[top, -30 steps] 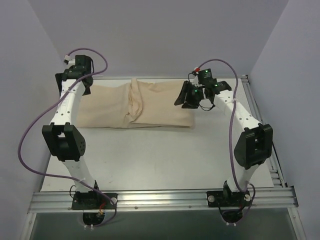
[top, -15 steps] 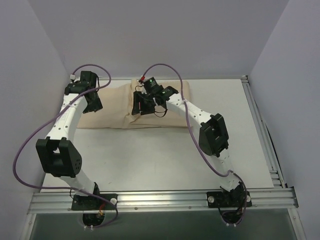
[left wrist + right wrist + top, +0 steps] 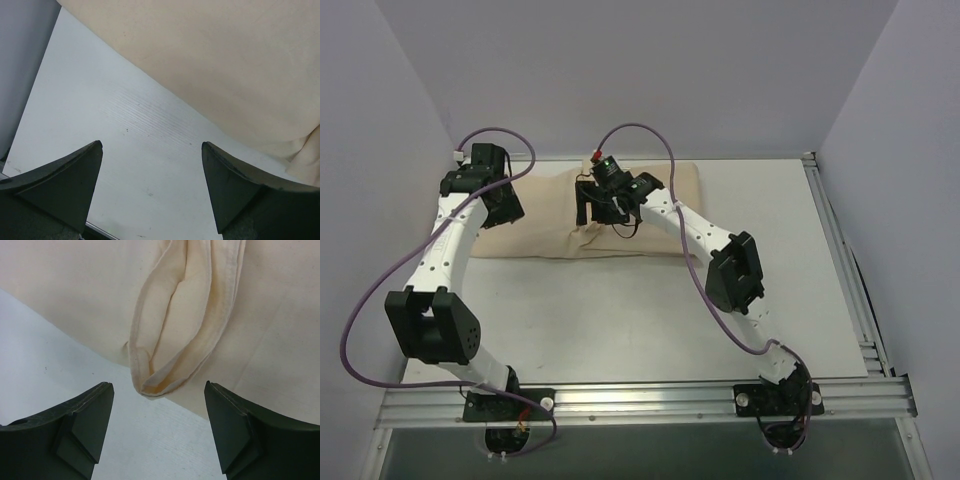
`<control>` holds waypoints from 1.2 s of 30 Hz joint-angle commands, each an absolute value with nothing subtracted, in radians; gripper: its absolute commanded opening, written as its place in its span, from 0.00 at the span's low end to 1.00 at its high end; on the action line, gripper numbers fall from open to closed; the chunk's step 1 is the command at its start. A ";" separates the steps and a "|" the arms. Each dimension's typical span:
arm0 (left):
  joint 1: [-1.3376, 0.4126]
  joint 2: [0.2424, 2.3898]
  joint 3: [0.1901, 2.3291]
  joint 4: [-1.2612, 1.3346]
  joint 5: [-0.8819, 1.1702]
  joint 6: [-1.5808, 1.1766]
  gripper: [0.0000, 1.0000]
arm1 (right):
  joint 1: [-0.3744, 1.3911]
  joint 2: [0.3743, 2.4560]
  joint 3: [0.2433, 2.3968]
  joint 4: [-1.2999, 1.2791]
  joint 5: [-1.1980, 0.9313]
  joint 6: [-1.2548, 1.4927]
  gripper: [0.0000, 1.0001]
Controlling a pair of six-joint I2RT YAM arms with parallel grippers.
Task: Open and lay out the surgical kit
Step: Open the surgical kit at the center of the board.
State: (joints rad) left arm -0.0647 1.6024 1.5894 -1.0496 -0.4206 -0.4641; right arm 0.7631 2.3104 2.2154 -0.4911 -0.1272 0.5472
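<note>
Lying along the far edge of the table (image 3: 620,300), one beige cloth wrap (image 3: 545,215) is seen as a single closed bundle. Its long axis runs left to right, parallel to that far edge. One short end is placed near the far left corner and the other points toward the far right corner, ending past the middle of the table. One thick fold (image 3: 588,232) is counted across the bundle about midway along its length. It runs from the far side to the near side and its rounded end reaches the near edge of the cloth.

Two arms and two grippers are counted. The left gripper (image 3: 505,208) is held over the left end of the bundle. In the left wrist view its fingers are spread wide with nothing between them (image 3: 151,145). Bare table (image 3: 100,110) is seen below them, and the near edge of the wrap (image 3: 215,55) crosses that view on a slant.

The right gripper (image 3: 598,212) is held above the middle of the bundle, over the fold. In the right wrist view its fingers are also spread apart and nothing is gripped (image 3: 157,385). The hemmed loop of the fold (image 3: 180,325) is framed between them, with flat cloth (image 3: 75,290) on both sides and bare table (image 3: 40,355) toward the near edge.
</note>
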 commanded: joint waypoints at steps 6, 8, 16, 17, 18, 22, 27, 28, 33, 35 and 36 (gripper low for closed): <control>-0.038 1.542 1.585 -0.994 -0.397 -0.443 0.89 | 0.801 2.341 2.269 -0.607 -0.003 0.541 0.73; -0.032 1.533 1.575 -0.976 -0.379 -0.440 0.89 | 0.805 2.358 2.286 -0.621 -0.003 0.541 0.72; -0.014 1.520 1.582 -0.968 -0.359 -0.428 0.88 | 0.816 2.382 2.290 -0.597 -0.012 0.554 0.68; -0.012 1.520 1.583 -0.969 -0.359 -0.428 0.88 | 0.816 2.388 2.298 -0.595 -0.006 0.552 0.67; -0.011 1.520 1.582 -0.969 -0.359 -0.426 0.88 | 0.816 2.391 2.301 -0.592 -0.005 0.552 0.66; -0.006 1.517 1.569 -0.965 -0.351 -0.425 0.88 | 0.816 2.402 2.315 -0.565 -0.003 0.549 0.57; -0.005 1.516 1.560 -0.962 -0.337 -0.429 0.88 | 0.815 2.436 2.365 -0.566 -0.011 0.552 0.40; -0.006 1.514 1.560 -0.962 -0.336 -0.430 0.88 | 0.815 2.441 2.371 -0.565 -0.009 0.548 0.35; -0.005 1.511 1.559 -0.960 -0.328 -0.430 0.88 | 0.804 2.416 2.417 -0.542 -0.003 0.516 0.00; -0.006 1.512 1.554 -0.965 -0.324 -0.434 0.88 | 0.770 2.379 2.445 -0.564 0.067 0.509 0.00; -0.006 1.511 1.552 -0.962 -0.319 -0.437 0.87 | 0.752 2.358 2.442 -0.572 0.086 0.505 0.00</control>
State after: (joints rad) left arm -0.0132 1.5528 1.5551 -0.9913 -0.3351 -0.4339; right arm 0.7940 2.4359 2.3844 -0.5655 -0.0078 0.5293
